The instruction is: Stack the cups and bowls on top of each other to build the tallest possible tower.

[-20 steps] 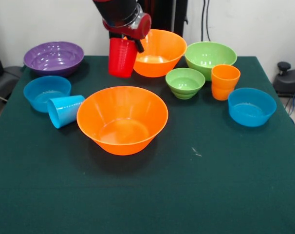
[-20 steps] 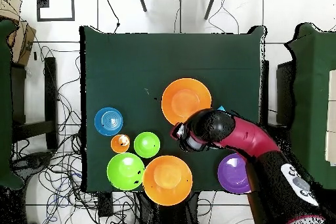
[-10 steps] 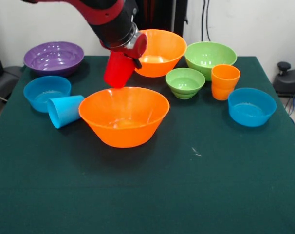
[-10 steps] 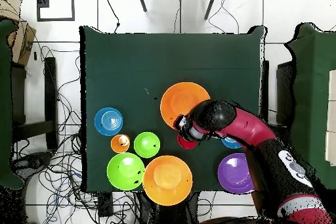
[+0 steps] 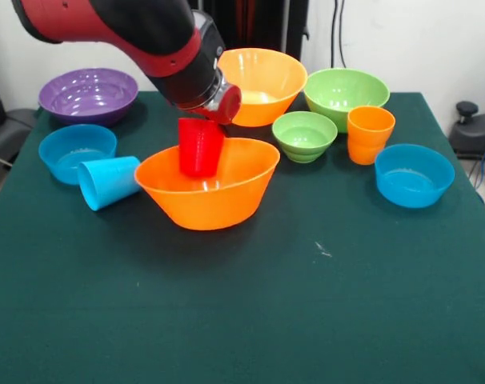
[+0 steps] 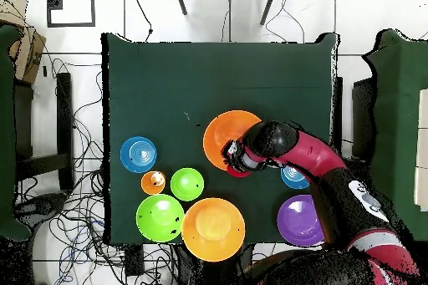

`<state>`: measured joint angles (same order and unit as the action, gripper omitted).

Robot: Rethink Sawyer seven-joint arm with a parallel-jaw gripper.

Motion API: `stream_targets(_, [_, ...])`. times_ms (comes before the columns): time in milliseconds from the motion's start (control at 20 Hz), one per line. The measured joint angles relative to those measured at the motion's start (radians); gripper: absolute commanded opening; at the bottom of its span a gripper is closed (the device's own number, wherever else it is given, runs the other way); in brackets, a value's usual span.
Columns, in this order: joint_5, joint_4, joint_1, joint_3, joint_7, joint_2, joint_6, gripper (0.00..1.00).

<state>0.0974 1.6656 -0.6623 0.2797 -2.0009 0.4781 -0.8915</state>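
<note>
Lowered since a second ago, the red cup (image 5: 200,146) sat inside the near orange bowl (image 5: 208,185).
The gripper (image 5: 211,110) stayed clamped on the cup's rim.

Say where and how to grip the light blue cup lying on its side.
Grip the blue cup across its side wall near the middle, coming from above. It lies tipped between the small blue bowl and the orange bowl, so the sides are crowded.

Arm (image 6: 309,155) over orange bowl (image 6: 224,134) edge; red cup (image 6: 235,170) peeks beneath hand (image 6: 235,156).
</note>
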Motion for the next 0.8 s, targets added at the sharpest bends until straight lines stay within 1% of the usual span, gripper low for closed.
stream_targets(500, [-0.029, -0.003, 0.009, 0.0, 0.0, 0.027, -0.001, 0.0])
stream_targets(800, [-0.032, -0.015, 0.029, -0.001, 0.0, 0.01, -0.001, 0.0])
